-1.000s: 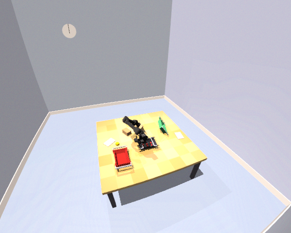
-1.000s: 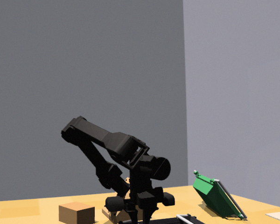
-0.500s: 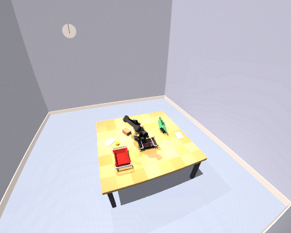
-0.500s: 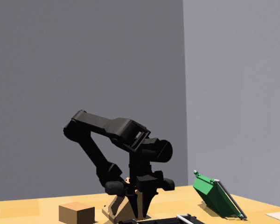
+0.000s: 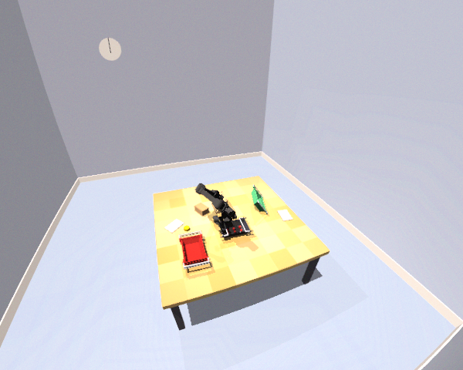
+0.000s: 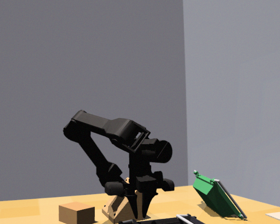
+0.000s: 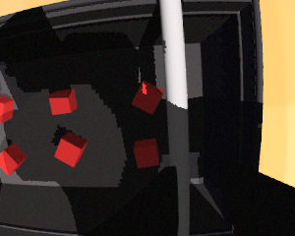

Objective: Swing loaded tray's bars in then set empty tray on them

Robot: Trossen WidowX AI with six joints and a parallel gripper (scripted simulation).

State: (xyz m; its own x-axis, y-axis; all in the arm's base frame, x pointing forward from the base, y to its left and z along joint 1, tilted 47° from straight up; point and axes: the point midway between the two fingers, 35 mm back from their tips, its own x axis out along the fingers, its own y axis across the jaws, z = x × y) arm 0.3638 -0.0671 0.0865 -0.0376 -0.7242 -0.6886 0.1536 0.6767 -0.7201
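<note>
The black loaded tray [image 5: 235, 233] stands upright on the table. Several red blocks [image 7: 70, 148] lie in it. Its left bar [image 5: 225, 231] [image 7: 176, 59] lies inboard of the end wall, across the top. The right bar [image 5: 245, 225] [image 6: 185, 219] also lies across the top. My gripper [image 6: 140, 217] [image 7: 200, 175] is a little open, fingertips apart and pointing down by the left bar; one fingertip blends into the dark tray in the wrist view. The red tray [image 5: 194, 248] is upright and empty, with bars at its ends. The green tray [image 5: 257, 199] [image 6: 207, 190] is steeply tilted.
A brown box [image 5: 201, 209] [image 6: 68, 213] is behind the arm's left side. A wooden angled block [image 6: 122, 212] stands behind my fingers. A yellow disc [image 5: 187, 228] and a white card [image 5: 174, 225] lie left; another white card [image 5: 285, 215] lies right.
</note>
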